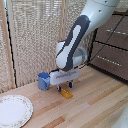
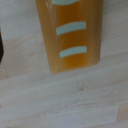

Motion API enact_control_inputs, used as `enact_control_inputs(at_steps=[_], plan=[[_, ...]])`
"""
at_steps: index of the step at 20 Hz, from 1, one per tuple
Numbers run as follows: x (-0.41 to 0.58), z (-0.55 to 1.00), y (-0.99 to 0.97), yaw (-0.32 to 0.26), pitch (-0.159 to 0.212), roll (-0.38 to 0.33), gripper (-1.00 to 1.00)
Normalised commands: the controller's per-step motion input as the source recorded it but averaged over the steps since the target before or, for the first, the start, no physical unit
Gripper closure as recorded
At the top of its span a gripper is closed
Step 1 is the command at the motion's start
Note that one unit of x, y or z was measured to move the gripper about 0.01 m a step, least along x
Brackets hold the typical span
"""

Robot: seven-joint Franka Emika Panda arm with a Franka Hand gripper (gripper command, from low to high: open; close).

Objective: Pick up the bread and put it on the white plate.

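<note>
We see the toast (image 2: 71,35), an orange-yellow slab with pale curved stripes, flat on the tabletop (image 2: 65,100); our tool (image 1: 65,87) straddles it, jaws parted.

Blue cup (image 1: 44,80) near a pale slatted screen (image 1: 35,35) — dark drawer cabinet (image 1: 111,45) beyond

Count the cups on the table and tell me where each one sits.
1. A blue cup stands on the worktable at the exterior view's left of the clamp, behind the white plate. The arm may hide another cup.
</note>
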Motion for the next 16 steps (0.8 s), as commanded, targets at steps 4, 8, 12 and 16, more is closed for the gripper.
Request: enact_control_inputs(at_steps=[4,8,12,16], plan=[[0.106,-0.21,0.00,0.114,0.030,-0.051,1.00],[0.017,-0.09,0.02,0.084,0.020,-0.042,1.00],[-0.008,-0.01,0.06,0.046,0.015,-0.023,1.00],[-0.131,0.00,0.09,0.010,-0.007,-0.021,1.00]])
